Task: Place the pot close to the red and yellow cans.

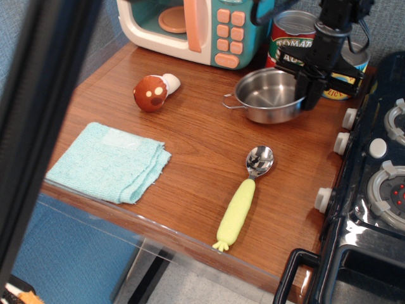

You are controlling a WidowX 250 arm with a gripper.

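The shiny steel pot (269,95) is at the back right of the wooden table, just in front of the red "Tomato Sauce" can (290,43). The yellow "Pineapple Slices" can (345,75) stands right of it, mostly hidden behind my arm. My black gripper (310,92) reaches down from above and is shut on the pot's right rim. One wire loop handle sticks out at the pot's left. I cannot tell whether the pot rests on the table or hangs just above it.
A toy microwave (190,25) stands at the back. A brown mushroom toy (152,93), a light blue cloth (107,161) and a spoon with a yellow handle (243,196) lie on the table. A black toy stove (373,190) borders the right. A dark blurred bar (44,126) crosses the left foreground.
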